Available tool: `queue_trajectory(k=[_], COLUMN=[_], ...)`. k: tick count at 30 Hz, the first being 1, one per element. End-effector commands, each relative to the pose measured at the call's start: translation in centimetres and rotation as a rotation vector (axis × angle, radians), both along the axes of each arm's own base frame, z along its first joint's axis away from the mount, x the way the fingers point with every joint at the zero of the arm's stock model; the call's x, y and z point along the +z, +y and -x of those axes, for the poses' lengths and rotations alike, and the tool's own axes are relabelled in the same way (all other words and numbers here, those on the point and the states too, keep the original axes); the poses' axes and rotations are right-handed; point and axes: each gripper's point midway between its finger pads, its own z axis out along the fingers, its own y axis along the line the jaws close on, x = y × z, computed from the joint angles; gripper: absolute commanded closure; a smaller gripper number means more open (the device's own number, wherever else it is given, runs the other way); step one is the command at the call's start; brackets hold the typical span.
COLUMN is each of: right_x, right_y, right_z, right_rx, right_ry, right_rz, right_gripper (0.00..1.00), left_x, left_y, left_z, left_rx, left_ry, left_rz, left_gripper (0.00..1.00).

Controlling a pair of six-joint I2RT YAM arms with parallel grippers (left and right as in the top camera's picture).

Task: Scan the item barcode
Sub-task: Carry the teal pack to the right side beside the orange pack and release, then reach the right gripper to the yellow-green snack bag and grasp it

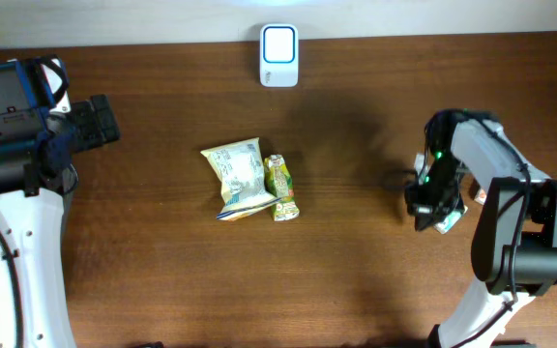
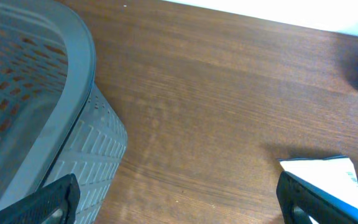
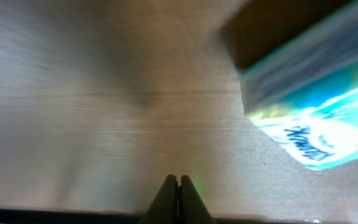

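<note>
Two snack packets lie mid-table: a pale yellow-green packet (image 1: 238, 179) and a smaller green-yellow packet (image 1: 282, 187) touching its right side. A white barcode scanner (image 1: 278, 43) stands at the back edge. At the far right, my right gripper (image 1: 424, 208) is low over the table beside a teal-and-white packet (image 1: 450, 222). In the right wrist view that gripper (image 3: 178, 182) is shut with nothing between its fingers, and the teal-and-white packet (image 3: 309, 118) lies off to the upper right, apart from it. My left gripper (image 1: 100, 121) is at the far left, open (image 2: 179, 205) and empty.
A grey slotted basket (image 2: 36, 106) fills the left of the left wrist view. A white packet with a blue edge (image 2: 328, 177) lies by the right fingertip (image 2: 303, 199) there. A small red-and-white item (image 1: 479, 196) sits under the right arm.
</note>
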Motion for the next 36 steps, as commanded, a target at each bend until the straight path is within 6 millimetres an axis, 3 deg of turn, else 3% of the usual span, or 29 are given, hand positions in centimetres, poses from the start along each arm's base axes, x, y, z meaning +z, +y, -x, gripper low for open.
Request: queue_trajectory(k=[1, 6, 12, 15, 17, 18, 20, 21, 22, 23, 25, 27, 28, 29, 30, 31, 32, 33, 36], right_x=[-0.8, -1.7, -1.6, -0.4, 2.1, 3.1, 6.2, 7.7, 8.9, 10.2, 11.3, 11.2, 11.1, 10.5, 9.6, 8.1, 7.3, 6.3, 3.5], right_y=[-3.0, -8.5, -11.1, -12.4, -12.5, -11.1, -7.0, -3.5, 0.8, 5.9, 11.1, 14.9, 18.3, 20.3, 21.7, 23.6, 24.9, 26.8, 28.4], right_z=[-0.6, -4.6, -7.4, -9.6, -12.3, -12.9, -13.8, -14.3, -15.0, -15.7, -16.6, -16.7, -16.3, -15.9, -15.8, -15.4, -14.9, -14.2, -13.1], right_rx=[-0.042, -0.147, -0.167, -0.176, -0.189, -0.128, -0.099, -0.098, -0.096, -0.084, -0.015, 0.078, 0.163, 0.185, 0.174, 0.157, 0.157, 0.182, 0.212], right_ry=[-0.037, -0.217, -0.341, -0.422, -0.495, -0.495, -0.497, -0.507, -0.531, -0.564, -0.615, -0.639, -0.647, -0.639, -0.632, -0.626, -0.622, -0.627, -0.651], right_rz=[0.141, 0.366, 0.467, 0.527, 0.517, 0.43, 0.236, 0.079, -0.113, -0.345, -0.515, -0.551, -0.567, -0.532, -0.461, -0.356, -0.309, -0.269, -0.092], right_gripper=[0.96, 0.96, 0.95, 0.87, 0.79, 0.66, 0.54, 0.45, 0.3, 0.01, 0.01, 0.01, 0.08, 0.32, 0.5, 0.81, 0.92, 0.96, 0.96], left_x=[0.6, 0.6, 0.6, 0.6, 0.6, 0.6, 0.6, 0.6, 0.6, 0.6, 0.6, 0.6, 0.6, 0.6, 0.6, 0.6, 0.6, 0.6, 0.6], left_y=[0.1, 0.1, 0.1, 0.1, 0.1, 0.1, 0.1, 0.1, 0.1, 0.1, 0.1, 0.1, 0.1, 0.1, 0.1, 0.1, 0.1, 0.1, 0.1], left_z=[0.0, 0.0, 0.0, 0.0, 0.0, 0.0, 0.0, 0.0, 0.0, 0.0, 0.0, 0.0, 0.0, 0.0, 0.0, 0.0, 0.0, 0.0, 0.0], left_rx=[-0.002, -0.002, -0.002, -0.002, -0.002, -0.002, -0.002, -0.002, -0.002, -0.002, -0.002, -0.002, -0.002, -0.002, -0.002, -0.002, -0.002, -0.002, -0.002], left_ry=[-0.014, -0.014, -0.014, -0.014, -0.014, -0.014, -0.014, -0.014, -0.014, -0.014, -0.014, -0.014, -0.014, -0.014, -0.014, -0.014, -0.014, -0.014, -0.014], left_rz=[-0.004, -0.004, -0.004, -0.004, -0.005, -0.004, -0.004, -0.005, -0.004, -0.005, -0.004, -0.004, -0.004, -0.004, -0.004, -0.004, -0.004, -0.005, -0.005], left_gripper=[0.01, 0.01, 0.01, 0.01, 0.01, 0.01, 0.01, 0.01, 0.01, 0.01, 0.01, 0.01, 0.01, 0.01, 0.01, 0.01, 0.01, 0.01, 0.01])
